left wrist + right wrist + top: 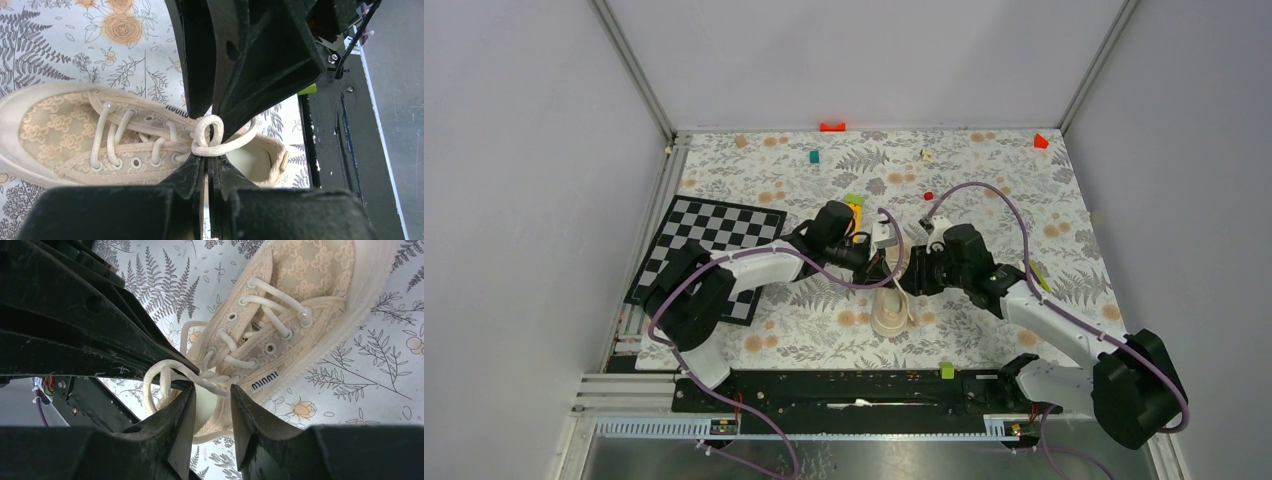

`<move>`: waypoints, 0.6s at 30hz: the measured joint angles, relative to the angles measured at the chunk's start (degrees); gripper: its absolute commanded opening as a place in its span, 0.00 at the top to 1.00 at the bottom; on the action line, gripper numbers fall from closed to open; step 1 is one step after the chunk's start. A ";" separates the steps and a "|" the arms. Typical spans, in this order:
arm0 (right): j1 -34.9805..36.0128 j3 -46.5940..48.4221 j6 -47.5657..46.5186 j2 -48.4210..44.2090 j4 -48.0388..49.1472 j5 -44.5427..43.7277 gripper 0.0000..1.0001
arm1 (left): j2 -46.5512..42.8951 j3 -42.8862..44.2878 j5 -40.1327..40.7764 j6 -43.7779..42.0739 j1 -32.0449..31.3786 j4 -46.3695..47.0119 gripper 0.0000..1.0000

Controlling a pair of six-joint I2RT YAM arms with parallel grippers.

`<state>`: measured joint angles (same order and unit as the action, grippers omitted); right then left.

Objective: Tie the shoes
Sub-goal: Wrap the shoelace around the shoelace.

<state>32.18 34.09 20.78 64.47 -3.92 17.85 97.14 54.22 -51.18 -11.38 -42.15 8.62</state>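
Over the tongue of the sneaker [890, 314]: left gripper [207, 161] clamped tight on the lace [209, 134]. Opposite, right gripper [212, 392] half-spread, a strand crossing its gap.

A black-and-white checkerboard [709, 250] lies at the left of the fern-print counter [1064, 200]. Near the top edge sit an orange block [832, 127], a red block [1040, 141] and a teal block [814, 157]. A green block [946, 371] sits at bottom centre.

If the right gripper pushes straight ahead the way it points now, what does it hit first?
Probably the lace stretched just ahead of the open right gripper; the shoe lies right behind it. Depth is hard to judge.
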 measured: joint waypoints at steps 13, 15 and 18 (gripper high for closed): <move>0.00 0.07 -0.42 4.33 3.63 0.83 0.97 | 0.04 0.00 0.35 -0.17 0.35 -1.20 1.00; 0.00 0.04 -0.37 4.33 3.63 0.85 1.00 | 0.11 0.00 0.37 -0.17 0.35 -1.18 1.00; -0.04 -0.11 -0.37 4.15 3.63 0.87 1.00 | 0.13 0.00 0.42 0.42 0.35 -0.61 1.00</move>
<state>32.14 33.98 20.40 68.62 -0.30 18.72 97.27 54.22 -50.76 -10.96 -41.80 8.01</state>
